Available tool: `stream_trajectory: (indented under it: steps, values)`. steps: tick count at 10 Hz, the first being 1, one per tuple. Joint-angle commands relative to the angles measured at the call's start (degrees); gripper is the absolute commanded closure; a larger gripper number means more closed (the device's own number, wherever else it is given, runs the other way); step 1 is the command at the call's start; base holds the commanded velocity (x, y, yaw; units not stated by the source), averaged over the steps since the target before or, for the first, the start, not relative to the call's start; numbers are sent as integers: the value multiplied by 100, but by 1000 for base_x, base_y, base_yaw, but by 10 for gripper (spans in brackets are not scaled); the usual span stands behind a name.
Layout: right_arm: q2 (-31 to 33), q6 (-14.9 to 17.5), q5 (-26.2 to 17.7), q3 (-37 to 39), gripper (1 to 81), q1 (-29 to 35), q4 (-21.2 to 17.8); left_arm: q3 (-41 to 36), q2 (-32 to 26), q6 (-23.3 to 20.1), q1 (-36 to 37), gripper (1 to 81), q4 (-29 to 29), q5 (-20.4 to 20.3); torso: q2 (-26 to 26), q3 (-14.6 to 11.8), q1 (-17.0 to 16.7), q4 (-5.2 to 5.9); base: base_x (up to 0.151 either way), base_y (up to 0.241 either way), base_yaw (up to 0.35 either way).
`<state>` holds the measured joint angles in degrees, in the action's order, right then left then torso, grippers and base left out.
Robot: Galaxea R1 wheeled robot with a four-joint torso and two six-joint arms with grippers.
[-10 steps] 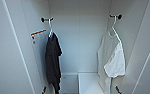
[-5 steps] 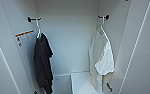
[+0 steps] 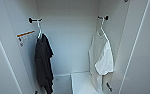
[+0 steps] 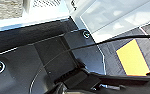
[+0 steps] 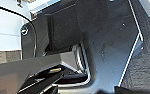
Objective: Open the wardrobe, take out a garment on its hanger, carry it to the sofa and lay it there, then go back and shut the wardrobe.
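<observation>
Standing open, the wardrobe point(image 3: 71, 50) shows its white inside in the head view. The white T-shirt point(image 3: 101, 60) hangs at about 3 o'clock on its thin white hanger point(image 3: 102, 29), whose hook sits on a dark peg point(image 3: 103, 17) on the side wall. At about 9 o'clock a black shirt point(image 3: 43, 62) hangs from another dark peg point(image 3: 34, 20), just beside a label with an orange stripe point(image 3: 25, 37). Both garments are well apart. A low white shelf point(image 3: 81, 82), perhaps a box, lies between them at 6 o'clock. Whether the fingers of either gripper are released or clenched, I cannot tell.
</observation>
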<state>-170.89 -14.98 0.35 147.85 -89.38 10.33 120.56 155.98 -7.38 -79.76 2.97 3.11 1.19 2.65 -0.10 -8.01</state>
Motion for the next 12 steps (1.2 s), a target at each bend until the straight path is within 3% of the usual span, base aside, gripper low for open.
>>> stream_trajectory:
  steps: [1,3,5,9,12]
  values:
    - [8,4,-299,-29,10,293,-39,1197,742,-10,1336,10,-95,278,0,0,10,0,0,0,0]
    - [35,4,-299,-20,10,302,-40,2407,1400,-80,1064,10,-43,287,2,0,10,0,0,0,0]
    - [8,4,-299,-38,10,355,-22,2920,1629,-54,1002,10,-87,278,2,0,10,-2,0,0,0]
    - [8,4,-299,-20,10,320,-22,2490,1516,-1,1774,10,-183,550,-9,2,28,-4,0,0,0]
    - [17,4,-299,-20,10,320,-48,1395,1069,8,2284,10,-245,823,-11,2,30,-4,0,0,0]
